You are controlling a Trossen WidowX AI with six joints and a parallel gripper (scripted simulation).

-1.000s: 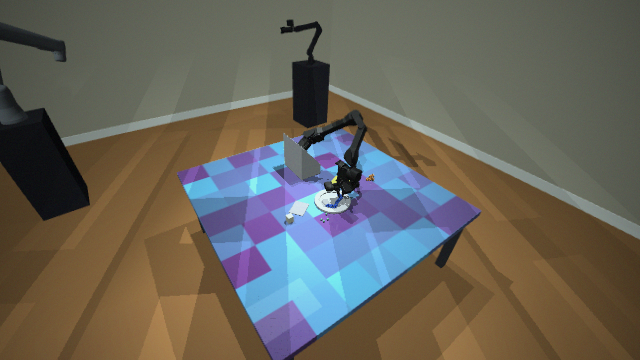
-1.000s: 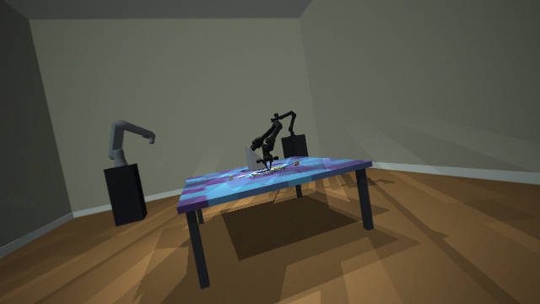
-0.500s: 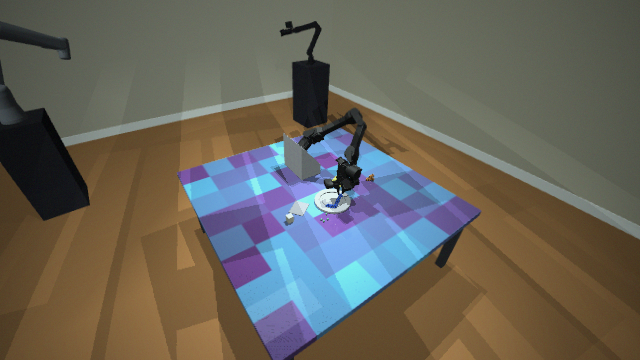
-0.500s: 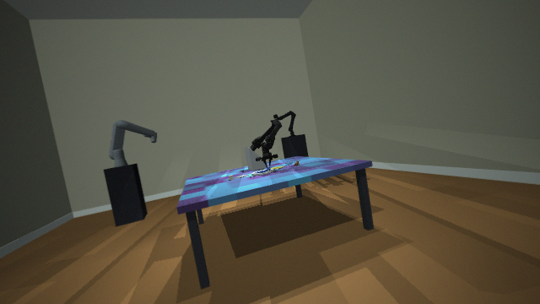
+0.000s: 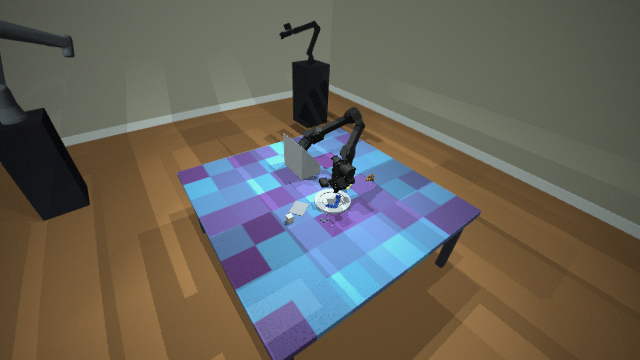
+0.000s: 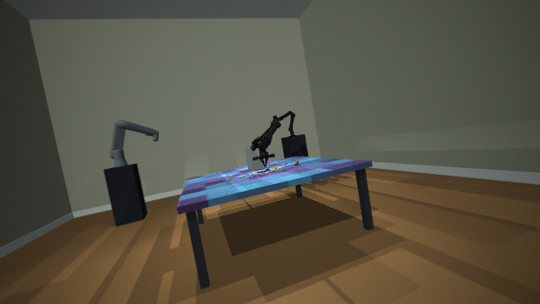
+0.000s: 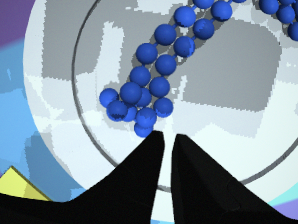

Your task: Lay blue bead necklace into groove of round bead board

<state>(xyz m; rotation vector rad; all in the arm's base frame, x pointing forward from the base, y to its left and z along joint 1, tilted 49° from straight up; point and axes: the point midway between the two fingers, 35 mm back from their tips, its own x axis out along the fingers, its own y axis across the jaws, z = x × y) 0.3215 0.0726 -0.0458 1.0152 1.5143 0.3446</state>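
The round bead board [image 5: 318, 202] [image 7: 50, 100] is white, with a thin circular groove [image 7: 73, 75]. The blue bead necklace [image 5: 337, 201] [image 6: 263, 171] [image 7: 165, 65] lies on the board. In the wrist view two strands run side by side from the top to a small heap of beads left of centre, inside the groove line. More blue beads show at the top right corner of that view. My gripper [image 5: 336, 192] [image 6: 265, 165] [image 7: 166, 141] is slightly open with nothing between its fingertips. The tips are over the board, just beside the lowest beads of the heap.
A grey upright panel [image 5: 298, 162] stands behind the board. A white flat square [image 5: 299, 208] and a small pale cube [image 5: 289, 219] lie to its left in the top view. An orange item [image 5: 370, 177] [image 6: 296, 163] lies behind right. A yellow object [image 7: 17, 187] is near the board.
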